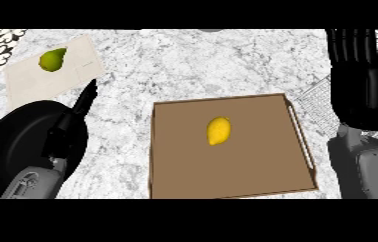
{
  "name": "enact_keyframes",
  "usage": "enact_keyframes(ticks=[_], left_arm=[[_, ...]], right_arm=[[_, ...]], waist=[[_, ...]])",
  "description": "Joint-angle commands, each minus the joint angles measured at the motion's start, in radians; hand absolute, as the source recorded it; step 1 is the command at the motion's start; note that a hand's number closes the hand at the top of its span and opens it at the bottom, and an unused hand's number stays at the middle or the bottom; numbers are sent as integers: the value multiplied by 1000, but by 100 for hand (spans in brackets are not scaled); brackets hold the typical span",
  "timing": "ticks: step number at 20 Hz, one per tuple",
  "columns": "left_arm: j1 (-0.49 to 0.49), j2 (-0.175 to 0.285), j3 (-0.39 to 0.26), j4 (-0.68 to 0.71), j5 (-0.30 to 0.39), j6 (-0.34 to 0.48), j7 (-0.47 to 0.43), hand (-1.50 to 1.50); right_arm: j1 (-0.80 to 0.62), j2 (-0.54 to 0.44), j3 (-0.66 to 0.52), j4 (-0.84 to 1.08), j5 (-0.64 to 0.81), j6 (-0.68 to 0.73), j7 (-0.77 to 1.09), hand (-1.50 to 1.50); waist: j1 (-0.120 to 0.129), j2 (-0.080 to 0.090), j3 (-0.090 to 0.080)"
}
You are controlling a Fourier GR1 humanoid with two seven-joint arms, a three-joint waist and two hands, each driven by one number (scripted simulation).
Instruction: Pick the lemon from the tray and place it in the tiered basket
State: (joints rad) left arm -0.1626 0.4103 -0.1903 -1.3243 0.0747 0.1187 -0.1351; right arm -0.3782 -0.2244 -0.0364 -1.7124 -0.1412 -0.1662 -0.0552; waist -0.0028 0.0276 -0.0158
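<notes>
My right hand (354,86) rests at the view's right edge, fingers (347,46) straight and up, holding nothing. My left hand (37,136) at the lower left looks relaxed too. Nothing is grasped yet — the lemon (218,131) lies alone on the tray (177,176), apart from both hands. The wire tiered basket (316,98) peeks from behind my right hand, so that hand seems the natural one to use. A pear (52,60) sits on a board (66,81) far left.

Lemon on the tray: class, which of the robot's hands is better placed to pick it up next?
Likely the right hand: it is beside the tray's right rim, and the wire basket sits on that side too.
</notes>
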Motion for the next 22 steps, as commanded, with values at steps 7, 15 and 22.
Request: enact_keyframes(ticks=[7,15,22], left_arm=[[3,-112,32,-81,18,118,62,0],[15,-177,-16,-243,-34,211,177,0],[8,-214,-43,-219,-72,237,164,0]], right_arm=[[66,216,-266,-142,-260,-237,-165,150],[503,188,6,-83,-385,207,-142,-150],[605,-99,38,-320,-70,156,35,-150]], waist=[[-87,-87,69],[-5,-34,17],[-14,-37,11]])
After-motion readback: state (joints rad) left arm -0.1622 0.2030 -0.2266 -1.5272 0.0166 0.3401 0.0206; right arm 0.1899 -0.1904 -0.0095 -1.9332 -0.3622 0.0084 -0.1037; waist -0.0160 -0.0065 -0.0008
